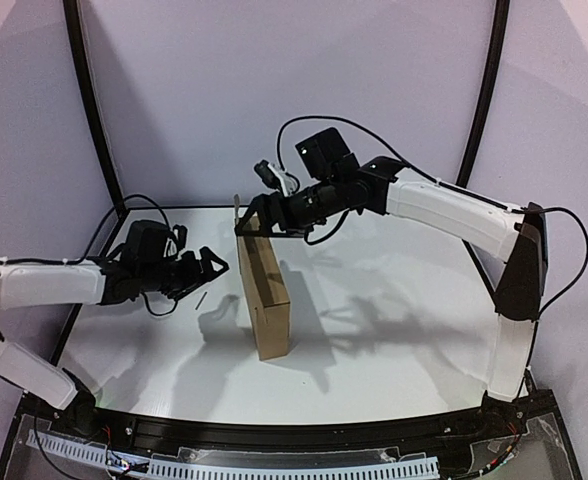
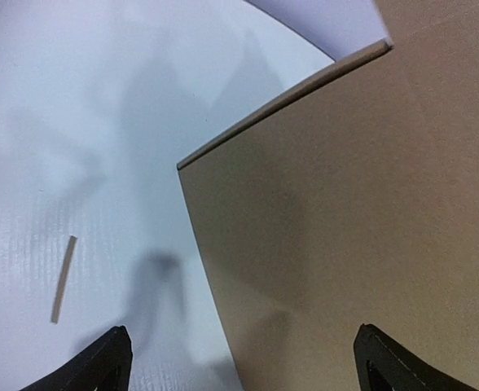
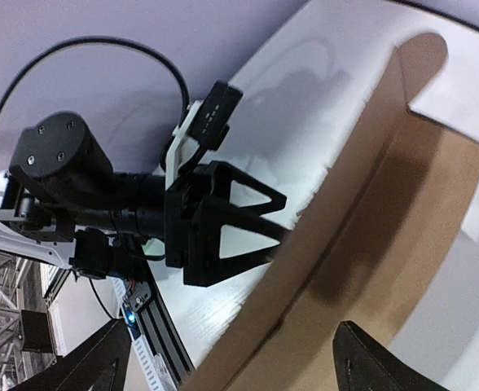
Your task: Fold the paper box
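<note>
Plain brown cardboard paper box (image 1: 264, 295) standing on edge, centre of the white table (image 1: 394, 340): light, stiff, likely tippy, so with your left gripper (image 1: 214, 266) and right gripper (image 1: 257, 220) both spread open, pinch its far top edge.

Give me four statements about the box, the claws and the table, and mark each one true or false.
1. The paper box stands on edge on the table. True.
2. The left claw grips the box. False: it is open and apart from the box, on its left side.
3. A small thin strip lies on the table near the left claw. True.
4. The right claw is at the box's near end. False: it is open, at the top of the far end.
</note>
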